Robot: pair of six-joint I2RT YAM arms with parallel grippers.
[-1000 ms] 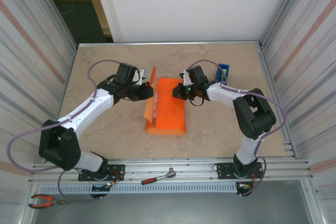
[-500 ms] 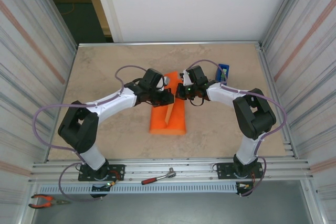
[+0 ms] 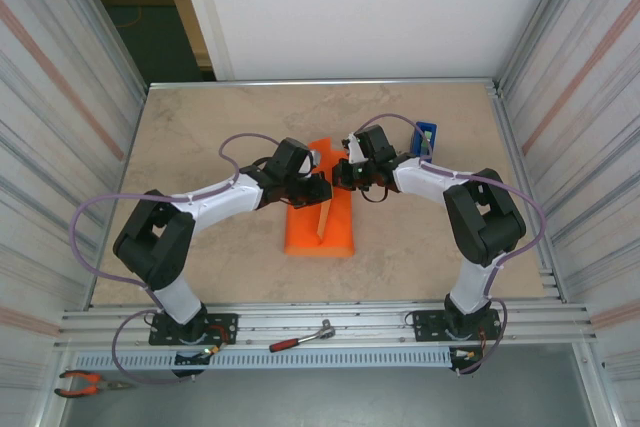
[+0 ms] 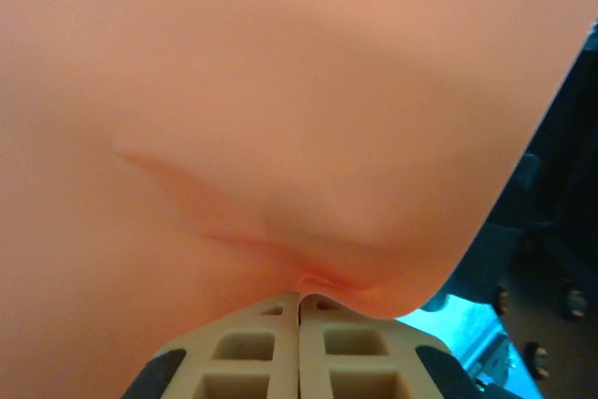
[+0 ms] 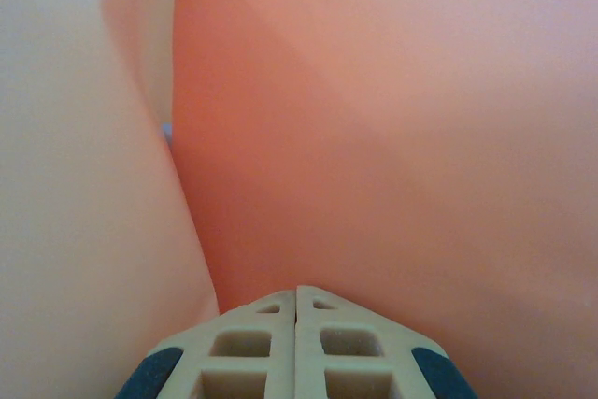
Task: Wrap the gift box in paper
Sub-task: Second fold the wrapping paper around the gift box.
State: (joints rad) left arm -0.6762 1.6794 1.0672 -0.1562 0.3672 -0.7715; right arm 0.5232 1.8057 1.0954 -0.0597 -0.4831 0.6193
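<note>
Paper laid as a parcel mid-surface.
A paper edge is pinched by the left fingers; the right fingers are closed against it. A blue tape dispenser is partly hidden by the right arm.

Bright orange paper, blue tape dispenser, beige mottled table

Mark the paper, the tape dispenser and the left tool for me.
paper (image 3: pixel 342 232), top view, flat orange face near the parcel's front right corner.
tape dispenser (image 3: pixel 426 135), top view, its blue body.
left tool (image 4: pixel 299 298), left wrist view, seam where the shut fingertips pinch the paper.
</note>
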